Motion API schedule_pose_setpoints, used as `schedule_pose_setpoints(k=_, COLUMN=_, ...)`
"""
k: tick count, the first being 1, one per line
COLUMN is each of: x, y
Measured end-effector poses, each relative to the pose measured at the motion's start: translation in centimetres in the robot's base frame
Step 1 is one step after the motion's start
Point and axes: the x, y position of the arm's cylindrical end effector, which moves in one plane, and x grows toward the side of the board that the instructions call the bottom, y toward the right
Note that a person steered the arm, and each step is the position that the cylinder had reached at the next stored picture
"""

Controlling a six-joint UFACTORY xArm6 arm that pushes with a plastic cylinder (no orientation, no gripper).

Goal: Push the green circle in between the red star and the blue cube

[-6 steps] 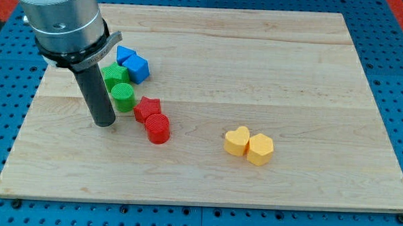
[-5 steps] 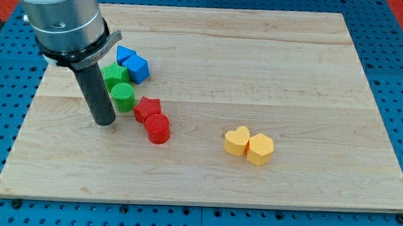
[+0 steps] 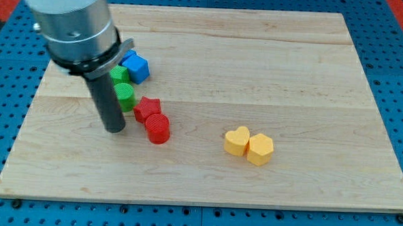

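The green circle (image 3: pixel 124 95) lies on the wooden board (image 3: pixel 258 74) at the left, touching the red star (image 3: pixel 147 108) on its lower right. The blue cube (image 3: pixel 137 68) sits above it toward the view's top. A second green block (image 3: pixel 120 75) lies between the green circle and the blue cube, partly hidden by the arm. My tip (image 3: pixel 115 129) rests on the board just below and left of the green circle, close to its edge, and left of the red cylinder (image 3: pixel 157 128).
A second blue block (image 3: pixel 128 56) peeks out behind the arm, next to the blue cube. A yellow heart (image 3: pixel 237 140) and a yellow hexagon-like block (image 3: pixel 260 149) lie together at the centre right.
My tip has moved a little to the view's right and down, closer to the red cylinder. The blocks have not visibly moved.
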Motion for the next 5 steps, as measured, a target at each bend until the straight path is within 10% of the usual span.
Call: schedule_pose_setpoints(k=5, x=-4.1, y=-0.5)
